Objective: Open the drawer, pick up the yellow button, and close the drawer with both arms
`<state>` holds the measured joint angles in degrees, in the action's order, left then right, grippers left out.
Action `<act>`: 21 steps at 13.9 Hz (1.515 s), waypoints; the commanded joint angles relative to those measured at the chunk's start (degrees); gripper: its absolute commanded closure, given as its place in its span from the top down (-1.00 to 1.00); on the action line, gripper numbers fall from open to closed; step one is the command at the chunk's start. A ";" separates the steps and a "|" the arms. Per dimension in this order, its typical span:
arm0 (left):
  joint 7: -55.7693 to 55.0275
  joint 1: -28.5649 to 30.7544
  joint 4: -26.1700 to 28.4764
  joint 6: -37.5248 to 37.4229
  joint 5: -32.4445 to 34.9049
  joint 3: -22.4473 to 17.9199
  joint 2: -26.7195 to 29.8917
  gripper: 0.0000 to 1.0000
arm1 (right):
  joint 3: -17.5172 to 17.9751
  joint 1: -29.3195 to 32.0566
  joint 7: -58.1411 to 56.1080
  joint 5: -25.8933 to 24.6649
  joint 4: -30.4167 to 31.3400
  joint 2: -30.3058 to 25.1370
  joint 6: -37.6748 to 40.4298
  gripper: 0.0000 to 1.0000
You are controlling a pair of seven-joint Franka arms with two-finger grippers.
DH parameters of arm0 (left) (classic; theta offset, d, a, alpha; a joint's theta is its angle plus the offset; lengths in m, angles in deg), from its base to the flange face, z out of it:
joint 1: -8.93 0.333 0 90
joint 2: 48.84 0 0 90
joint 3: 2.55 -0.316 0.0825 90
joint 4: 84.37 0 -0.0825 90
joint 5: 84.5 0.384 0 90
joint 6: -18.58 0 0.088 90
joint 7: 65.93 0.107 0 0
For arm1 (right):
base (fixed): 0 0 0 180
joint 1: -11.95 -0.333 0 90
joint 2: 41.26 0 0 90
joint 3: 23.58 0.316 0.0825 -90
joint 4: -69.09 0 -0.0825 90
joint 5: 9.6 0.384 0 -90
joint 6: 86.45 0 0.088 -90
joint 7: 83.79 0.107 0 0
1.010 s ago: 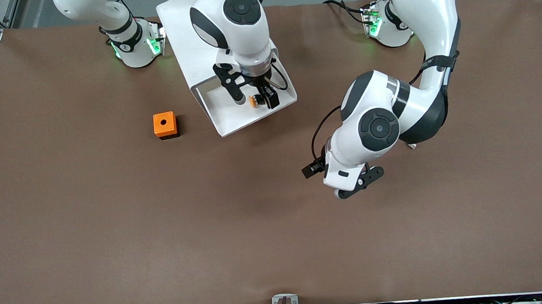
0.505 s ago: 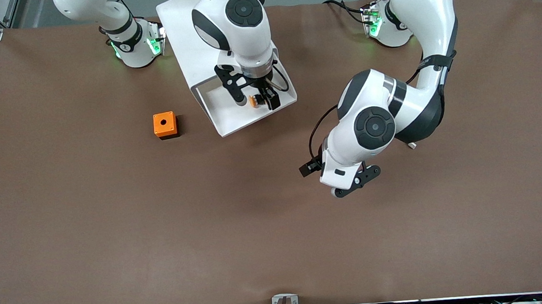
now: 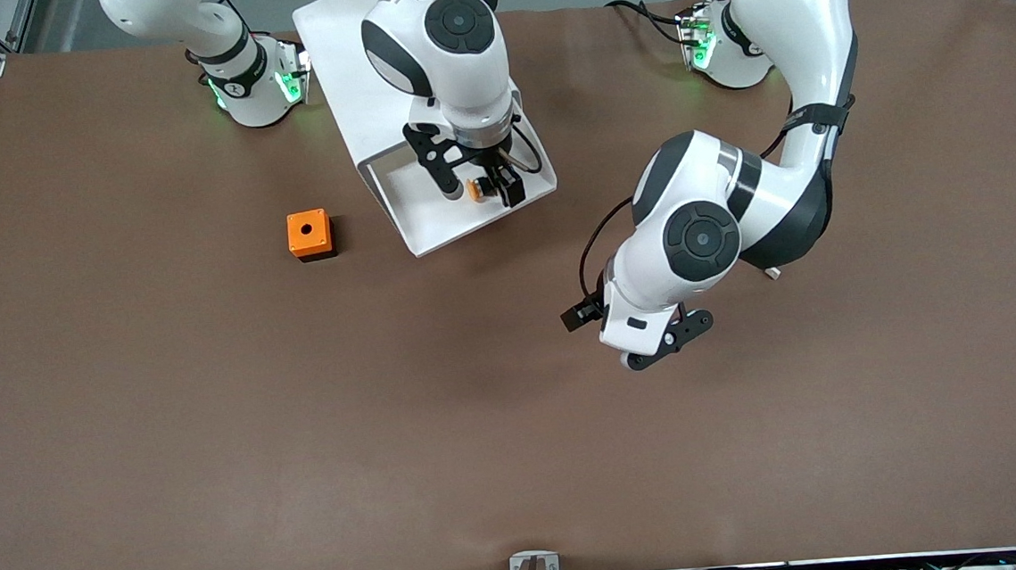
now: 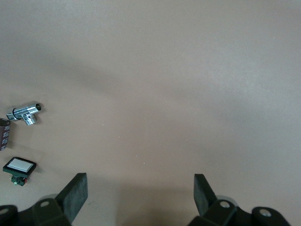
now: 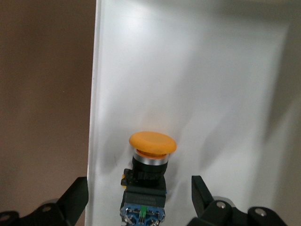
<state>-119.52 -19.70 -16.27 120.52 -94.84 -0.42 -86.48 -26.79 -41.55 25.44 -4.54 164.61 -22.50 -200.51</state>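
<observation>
Right hand [image 3: 476, 185] open, straddling button [image 5: 151, 162] in drawer [image 3: 432, 223], button axis between fingers. Left hand [image 4: 140, 197] open, waiting over bare surface [image 3: 303, 424].

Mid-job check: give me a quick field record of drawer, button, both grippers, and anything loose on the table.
drawer: pulled open from the white cabinet
button: lying in the drawer, orange cap, not gripped
right gripper: open, over the drawer, fingers either side of the button
left gripper: open, empty, over bare table, waiting
orange cube: on the table, toward the right arm's end from the drawer
small parts: chrome piece and black piece with white face, seen by left wrist
</observation>
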 commanded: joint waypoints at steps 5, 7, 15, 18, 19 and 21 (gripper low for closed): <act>-0.37 -0.20 2.04 0.89 1.19 0.33 1.69 0.99 | -0.30 -0.81 1.25 -0.58 -1.66 1.02 -0.46 0.05; -0.37 -0.20 2.04 0.89 1.10 0.24 1.69 0.99 | -0.30 -1.42 1.25 -0.84 -1.66 1.54 -0.46 -0.23; -0.37 -0.29 2.04 1.15 0.93 0.33 1.60 0.99 | -0.48 -0.73 0.03 -0.93 -4.64 1.81 1.63 -1.00; -0.37 -0.82 2.13 1.15 0.84 0.33 1.69 0.99 | -0.57 2.51 -6.63 -0.14 -9.73 1.63 9.18 -1.00; -0.37 -0.99 2.22 1.15 0.84 0.33 1.69 0.99 | -0.57 3.83 -10.22 -0.14 -10.87 1.54 11.47 -1.00; -0.37 -2.13 2.31 1.15 0.75 0.41 1.69 0.99 | -0.74 7.17 -21.10 -0.49 -12.20 0.67 15.78 -1.00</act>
<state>-119.52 -20.46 -16.09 120.75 -94.84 0.06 -86.48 -27.98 -37.75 12.81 -4.68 155.03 -21.80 -188.62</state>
